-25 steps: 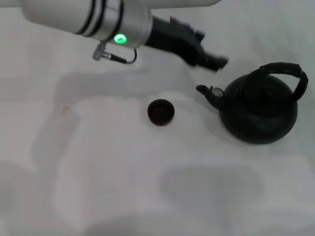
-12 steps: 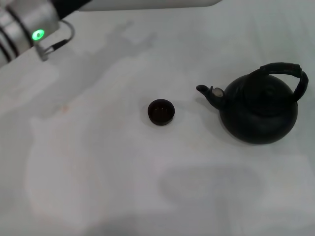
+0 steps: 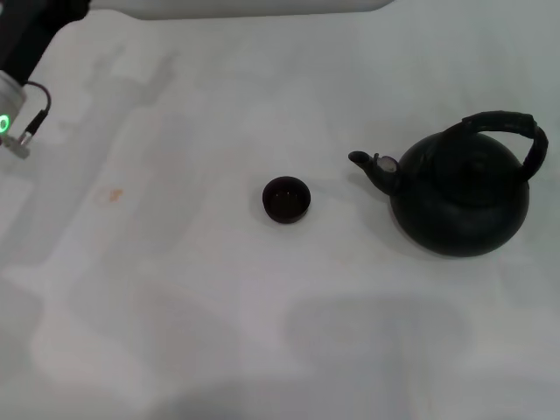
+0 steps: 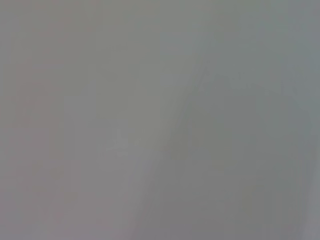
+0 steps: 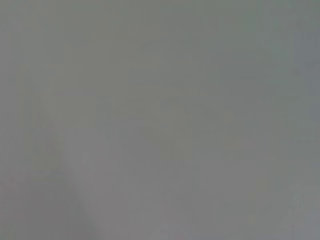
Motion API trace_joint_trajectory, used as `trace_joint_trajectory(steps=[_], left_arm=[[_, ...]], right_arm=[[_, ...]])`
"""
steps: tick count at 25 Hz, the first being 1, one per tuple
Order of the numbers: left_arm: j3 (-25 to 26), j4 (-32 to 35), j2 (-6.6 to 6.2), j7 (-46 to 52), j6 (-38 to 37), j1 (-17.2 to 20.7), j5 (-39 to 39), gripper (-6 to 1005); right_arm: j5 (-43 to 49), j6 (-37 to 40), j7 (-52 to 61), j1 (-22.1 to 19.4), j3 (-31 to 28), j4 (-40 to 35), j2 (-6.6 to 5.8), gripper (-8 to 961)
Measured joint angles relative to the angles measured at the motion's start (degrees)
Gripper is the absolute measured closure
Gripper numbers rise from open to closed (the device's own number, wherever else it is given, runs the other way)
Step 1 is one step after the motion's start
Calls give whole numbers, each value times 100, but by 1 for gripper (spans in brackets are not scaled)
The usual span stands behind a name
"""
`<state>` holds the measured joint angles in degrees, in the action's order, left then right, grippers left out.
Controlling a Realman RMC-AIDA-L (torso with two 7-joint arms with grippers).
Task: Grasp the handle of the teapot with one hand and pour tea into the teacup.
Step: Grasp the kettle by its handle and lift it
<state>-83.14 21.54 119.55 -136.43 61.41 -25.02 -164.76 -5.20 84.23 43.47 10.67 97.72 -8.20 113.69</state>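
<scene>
The left arm (image 3: 22,52) has swung well away: a second ago it stretched across the top of the head view with its gripper close to the teapot, half a second ago only its wrist showed at the upper left, and now just a dark sleeve, a silver collar with a green light and a short cable peek in at the far upper left edge. Its gripper is out of the frame, so I cannot tell how the jaws stand. The right arm and its gripper do not show anywhere.

The white table (image 3: 219,332) fills the view, with a faint orange speck left of centre. On it, at the right of the frame, sits the teapot (image 3: 464,197), exactly where it was: big, round, squat, matte black, upright. The handle (image 3: 507,124), a thick black arched hoop with a ribbed wrap, rises over its top and leans to the right side. The short curved spout (image 3: 372,166) points left, toward the teacup, with a small pale metal tip on its cap.

The teacup (image 3: 286,199) stands upright near the middle of the frame, apart from the spout, tiny, black, no handle, dark brownish inside.

Both wrist views show only flat grey.
</scene>
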Motion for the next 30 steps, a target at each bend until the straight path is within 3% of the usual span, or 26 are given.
trace_joint_trajectory(steps=[6,11,21,30], left_arm=[[28,-282,0,-16,8,15,-189,121],[14,-321,6,-23,11,21,-236,121],[17,-417,7,-27,-12,23,-253,122],[23,-471,7,-31,11,36,-258,121]], right_arm=[[959,1153,19,-96,1,680,-98,82],[1789,1347,-3,-102,1,868,-175,82],[1867,354,-91,219,-11,806,60,83],[1873,141,-93,268,20,807,109,83]])
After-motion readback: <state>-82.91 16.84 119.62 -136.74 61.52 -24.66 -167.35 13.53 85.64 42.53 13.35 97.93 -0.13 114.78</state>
